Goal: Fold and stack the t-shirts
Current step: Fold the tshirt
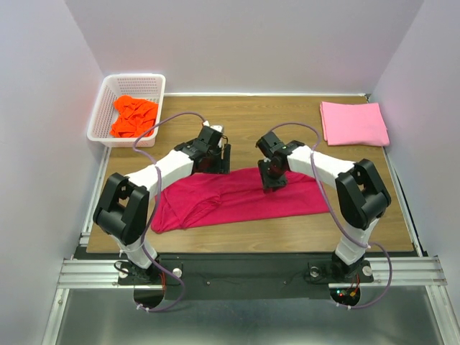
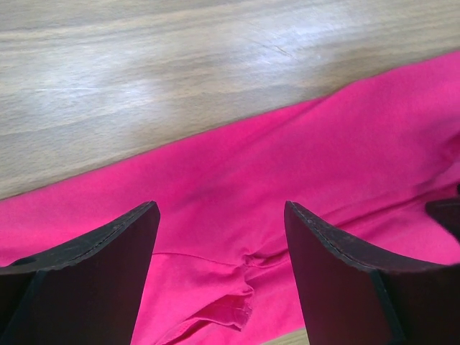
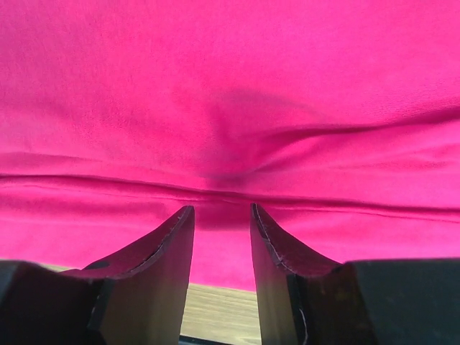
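Note:
The crimson-red t-shirt (image 1: 230,198) lies spread and creased across the middle of the table. It shows in the left wrist view (image 2: 302,172) and fills the right wrist view (image 3: 230,100). My left gripper (image 1: 215,165) is open wide just above the shirt's far edge, with nothing between its fingers (image 2: 221,215). My right gripper (image 1: 273,180) is open narrowly, its tips down at a fold ridge in the crimson cloth (image 3: 221,208), with nothing clamped. The light pink t-shirt (image 1: 353,122) lies folded at the back right. The bright orange t-shirt (image 1: 134,115) lies crumpled in the basket.
The white lattice basket (image 1: 108,90) stands at the back left corner. White walls close in the table on the left, back and right. Bare wood (image 1: 273,118) shows between the basket and the pink shirt, and along the front edge (image 1: 287,233).

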### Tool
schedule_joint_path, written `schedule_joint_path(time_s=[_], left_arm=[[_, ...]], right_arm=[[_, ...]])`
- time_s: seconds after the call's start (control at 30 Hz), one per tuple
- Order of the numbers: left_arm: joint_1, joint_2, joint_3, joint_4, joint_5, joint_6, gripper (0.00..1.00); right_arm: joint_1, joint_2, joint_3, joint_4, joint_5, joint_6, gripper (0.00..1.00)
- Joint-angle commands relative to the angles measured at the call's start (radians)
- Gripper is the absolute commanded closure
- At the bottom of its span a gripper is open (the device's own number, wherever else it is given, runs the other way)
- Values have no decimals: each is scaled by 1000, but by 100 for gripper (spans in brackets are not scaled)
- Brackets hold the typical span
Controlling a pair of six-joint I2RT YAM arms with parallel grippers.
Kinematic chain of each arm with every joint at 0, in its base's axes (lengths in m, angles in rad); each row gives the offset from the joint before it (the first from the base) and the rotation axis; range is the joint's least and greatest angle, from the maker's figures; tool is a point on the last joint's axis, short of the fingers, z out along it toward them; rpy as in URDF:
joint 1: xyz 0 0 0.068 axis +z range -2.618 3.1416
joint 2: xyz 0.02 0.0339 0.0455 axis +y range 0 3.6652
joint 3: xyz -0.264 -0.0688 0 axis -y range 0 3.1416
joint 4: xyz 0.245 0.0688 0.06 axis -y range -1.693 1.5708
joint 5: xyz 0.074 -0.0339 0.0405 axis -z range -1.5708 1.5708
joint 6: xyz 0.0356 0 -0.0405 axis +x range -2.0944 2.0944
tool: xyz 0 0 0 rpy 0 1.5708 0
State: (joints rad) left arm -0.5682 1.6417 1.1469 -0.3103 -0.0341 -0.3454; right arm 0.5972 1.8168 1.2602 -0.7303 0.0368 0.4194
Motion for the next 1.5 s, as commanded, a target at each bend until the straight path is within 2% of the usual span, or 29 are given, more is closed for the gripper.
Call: schedule_joint_path(time_s=[0.0,0.07,0.37,0.67,1.47], left_arm=[[-47,10,43,0,16,28,19],[-62,23,66,0,19,37,18],[-121,107,119,-4,57,92,19],[-130,191,106,-32,62,100,19],[-128,188,82,-67,43,78,19]], right_arm=[[6,-74,37,-15,106,-4,58],[-19,-74,79,-24,164,-36,58],[-163,41,202,-17,186,-128,58],[-206,119,193,46,141,-143,60],[-209,-131,-53,14,189,-97,62]])
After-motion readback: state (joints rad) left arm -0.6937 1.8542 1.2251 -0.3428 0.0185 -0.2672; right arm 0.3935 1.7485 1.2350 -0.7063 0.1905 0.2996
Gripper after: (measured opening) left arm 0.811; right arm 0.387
